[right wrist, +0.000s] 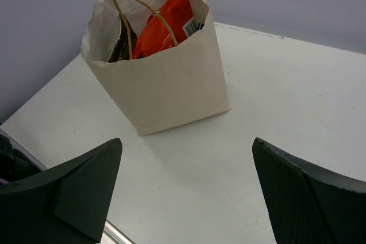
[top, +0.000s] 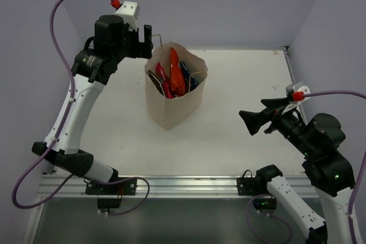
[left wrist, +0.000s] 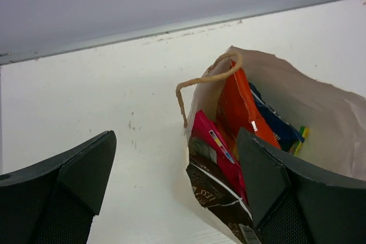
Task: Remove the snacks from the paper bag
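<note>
The tan paper bag (top: 171, 101) stands upright on the white table, open at the top. It holds an orange packet (top: 174, 70), a pink-red packet (top: 162, 78) and a dark blue packet (top: 187, 72). In the left wrist view I see the orange packet (left wrist: 237, 107), the pink-red packet (left wrist: 214, 144), a dark brown packet (left wrist: 220, 195), the dark blue packet (left wrist: 274, 124) and a bit of a green one (left wrist: 300, 135). My left gripper (top: 150, 41) (left wrist: 177, 181) is open at the bag's left rim, one finger outside and one over the packets. My right gripper (top: 257, 115) (right wrist: 186, 192) is open and empty, right of the bag (right wrist: 166, 78).
A twisted cord handle (left wrist: 200, 81) sticks up from the bag's rim, and the other handle (right wrist: 143, 10) arches over the opening. The table's back edge meets the wall (top: 240, 48) behind the bag. A metal rail (top: 189, 184) runs along the near edge.
</note>
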`<state>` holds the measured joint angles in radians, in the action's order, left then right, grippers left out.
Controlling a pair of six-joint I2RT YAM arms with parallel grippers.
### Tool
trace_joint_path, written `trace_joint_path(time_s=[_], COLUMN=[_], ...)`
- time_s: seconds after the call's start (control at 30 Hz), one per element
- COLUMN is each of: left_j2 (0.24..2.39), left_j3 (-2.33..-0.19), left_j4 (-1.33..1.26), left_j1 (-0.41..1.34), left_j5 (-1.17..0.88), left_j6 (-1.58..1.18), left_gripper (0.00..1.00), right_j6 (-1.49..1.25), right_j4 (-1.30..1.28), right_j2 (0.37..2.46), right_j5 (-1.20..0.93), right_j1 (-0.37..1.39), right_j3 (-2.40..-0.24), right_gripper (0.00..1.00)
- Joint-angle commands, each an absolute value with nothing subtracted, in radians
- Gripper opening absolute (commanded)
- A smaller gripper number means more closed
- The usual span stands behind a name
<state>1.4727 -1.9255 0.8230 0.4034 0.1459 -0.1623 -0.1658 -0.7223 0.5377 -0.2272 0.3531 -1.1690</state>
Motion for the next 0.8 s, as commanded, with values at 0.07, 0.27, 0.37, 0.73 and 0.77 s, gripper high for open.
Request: trace_joint_path(time_s=[0.07,0.27,0.37,0.73,0.77], left_j2=[1.606,1.635,1.672,1.715,1.717], left_j3=[-1.899,-1.826,-1.819,-1.873,-1.884], left_j4=[0.755,0.684,0.687,0.652,0.646], left_j1=[0.327,0.322,0.318,0.318,0.318], left_j5=[-0.087,-0.109,-0.121,-0.046,-0.034], left_j6=[-0.084,-0.077,-0.075,-0.005,0.027], left_gripper=[0.89,0.8,0.72,0.0,0.0], right_j6=[-0.146,-0.159,-0.172,-0.212,-0.224], right_j4=[-0.715,-0.696,-0.68,-0.586,-0.575], right_j2=[0.561,0.56,0.56,0.623,0.638], right_j5=[-0.264,-0.297,-0.322,-0.426,-0.428], right_j1=[0.354,0.353,0.354,0.354,0.354], right_j3=[-1.201,-1.193,-1.181,-1.157,-1.169], right_gripper=[0.99,0.99,0.99,0.99,0.99])
